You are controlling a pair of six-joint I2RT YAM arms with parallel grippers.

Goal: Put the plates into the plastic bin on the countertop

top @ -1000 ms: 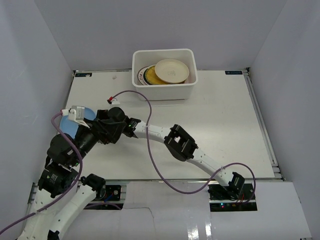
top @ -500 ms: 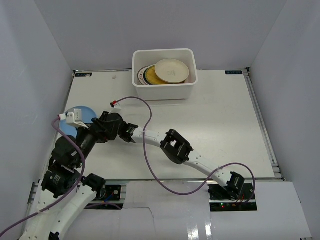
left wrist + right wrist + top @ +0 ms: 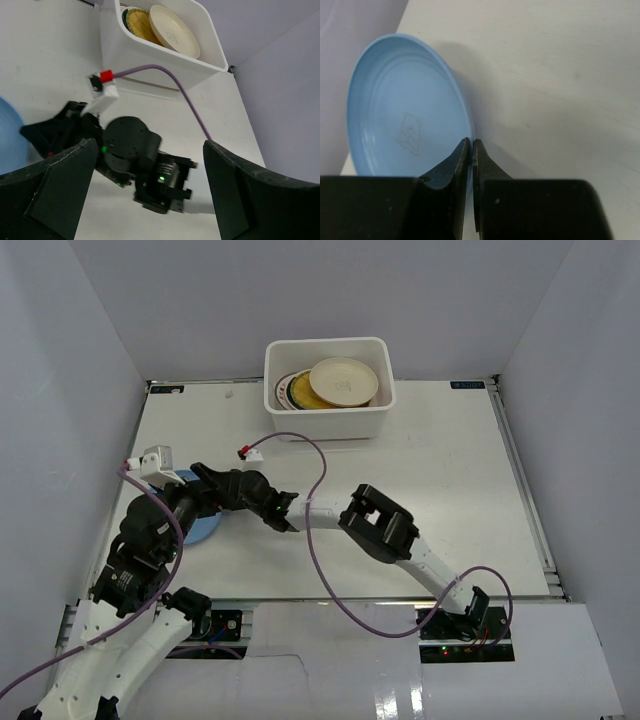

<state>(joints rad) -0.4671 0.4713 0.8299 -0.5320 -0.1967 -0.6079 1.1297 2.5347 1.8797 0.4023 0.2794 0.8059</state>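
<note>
A blue plate lies at the left edge of the countertop, tipped up on one side. My right gripper is shut on its near rim, one finger on each face. From above, the blue plate is mostly hidden under both arms, with the right gripper reaching in from the right. My left gripper hangs wide open above the right arm's wrist and holds nothing. The white plastic bin stands at the back, with a cream plate and a bamboo plate leaning inside it.
A purple cable loops from the right wrist across the middle of the table, its red-and-white plug in front of the bin. Grey walls close in the left, back and right sides. The left wall stands close to the blue plate.
The right gripper has shut on the blue plate's rim. The left arm has moved only a little and now partly covers the plate. The cable loop has swung right.
</note>
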